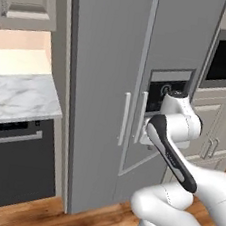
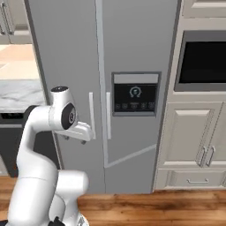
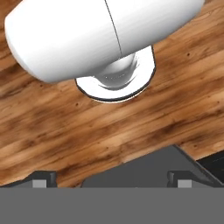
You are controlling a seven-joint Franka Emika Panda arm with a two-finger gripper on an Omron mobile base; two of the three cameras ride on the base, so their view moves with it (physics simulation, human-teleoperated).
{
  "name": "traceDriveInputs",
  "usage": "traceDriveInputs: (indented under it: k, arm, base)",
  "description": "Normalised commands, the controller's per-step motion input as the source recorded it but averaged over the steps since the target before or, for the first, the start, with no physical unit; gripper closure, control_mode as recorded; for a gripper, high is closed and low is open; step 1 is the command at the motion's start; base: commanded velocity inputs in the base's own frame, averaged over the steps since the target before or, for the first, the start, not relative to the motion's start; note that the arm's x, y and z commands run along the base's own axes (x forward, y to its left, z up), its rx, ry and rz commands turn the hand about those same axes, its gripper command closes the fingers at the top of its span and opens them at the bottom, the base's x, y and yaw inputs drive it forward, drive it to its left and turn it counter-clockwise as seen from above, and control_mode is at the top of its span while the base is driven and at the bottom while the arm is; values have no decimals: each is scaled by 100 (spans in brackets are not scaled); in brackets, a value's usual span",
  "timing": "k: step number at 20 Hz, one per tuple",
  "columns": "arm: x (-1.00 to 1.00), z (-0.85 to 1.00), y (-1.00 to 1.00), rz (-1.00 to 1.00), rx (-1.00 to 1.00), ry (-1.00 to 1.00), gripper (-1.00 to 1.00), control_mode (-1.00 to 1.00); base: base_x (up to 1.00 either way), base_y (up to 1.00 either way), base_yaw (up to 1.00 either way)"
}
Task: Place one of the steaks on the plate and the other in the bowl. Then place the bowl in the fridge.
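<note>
The fridge point(image 1: 103, 83) point(image 2: 66, 53) is tall and grey and stands straight ahead with both doors shut. Its slim light handles point(image 1: 124, 119) point(image 2: 92, 115) run down the middle seam. My arm is folded in front of the doors, and my gripper point(image 1: 149, 136) point(image 2: 83, 134) hangs near the handles, pointing down. In the hand view my gripper point(image 3: 113, 178) is open, its dark fingertips point(image 3: 43, 177) wide apart with nothing between them over the wooden floor point(image 3: 65, 122). The steaks, the plate and the bowl are out of view.
Left of the fridge is a marble counter point(image 1: 16, 95) over a black dishwasher front point(image 1: 12, 162). To the right, a dark wall oven point(image 2: 203, 57) sits above beige cabinet doors point(image 2: 194, 145). A dispenser panel point(image 2: 134, 95) is on the right fridge door.
</note>
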Motion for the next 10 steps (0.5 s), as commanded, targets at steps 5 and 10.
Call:
traceDriveInputs:
  k: [5,10]
  arm:
    - [0,0,0,0,0,0,-100,100]
    - [0,0,0,0,0,0,-100,100]
  base:
    - [6,-57,12]
    - [2,-17,16]
